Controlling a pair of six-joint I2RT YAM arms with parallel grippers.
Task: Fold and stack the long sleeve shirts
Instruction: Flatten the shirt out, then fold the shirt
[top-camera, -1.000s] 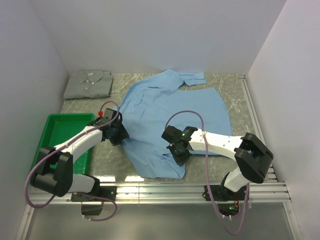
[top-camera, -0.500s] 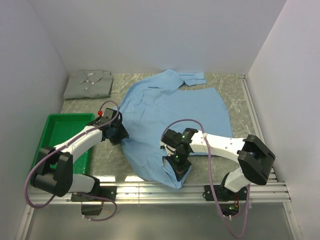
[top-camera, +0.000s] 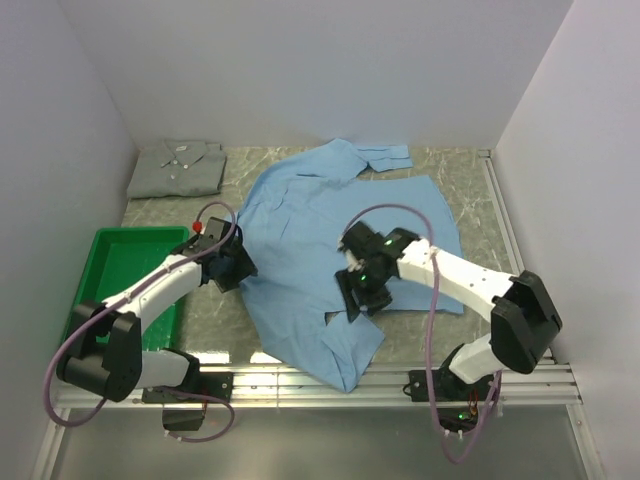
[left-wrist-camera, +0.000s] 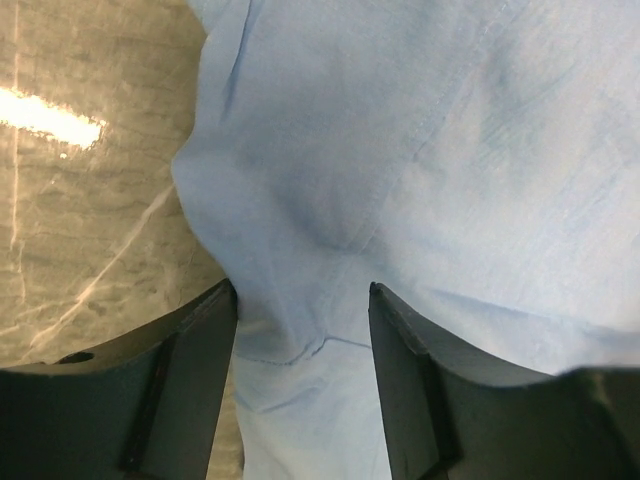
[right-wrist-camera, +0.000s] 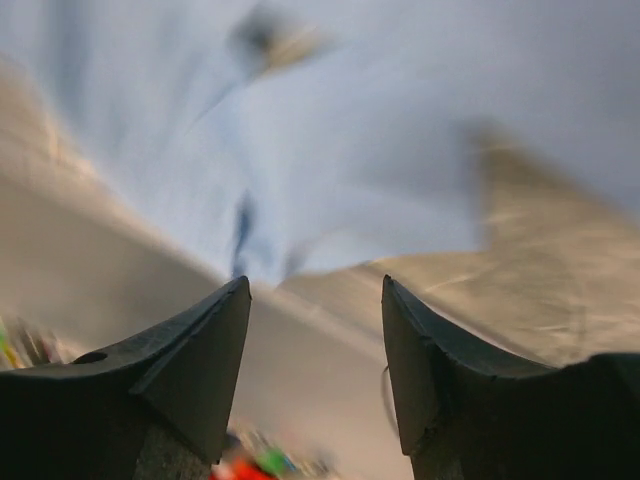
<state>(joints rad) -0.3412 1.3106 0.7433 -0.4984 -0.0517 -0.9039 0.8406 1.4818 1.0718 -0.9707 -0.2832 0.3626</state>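
Shirt work on the tabletop (top-camera: 470, 180), both end effectors with jaws apart.

Top view: the light blue shirt (top-camera: 330, 215) lies spread mid-tabletop, collar toward the left, hem toward the right and a sleeve draped over the near edge; its long axis runs left to right. The grey-green shirt (top-camera: 178, 167) sits folded in the far left corner, collar at the far side, long axis left to right, behind the green tray (top-camera: 100, 260). The left end effector (top-camera: 235, 265) is at the blue shirt's left edge; the right end effector (top-camera: 362, 290) is over its lower middle.
Left wrist: the left end effector (left-wrist-camera: 302, 300) has its jaws apart with a ridge of blue cloth (left-wrist-camera: 450, 150) between them; I cannot tell whether it is pinched.
Right wrist: the right end effector (right-wrist-camera: 315, 290) is parted and holds nothing, above the blurred shirt (right-wrist-camera: 380, 130).
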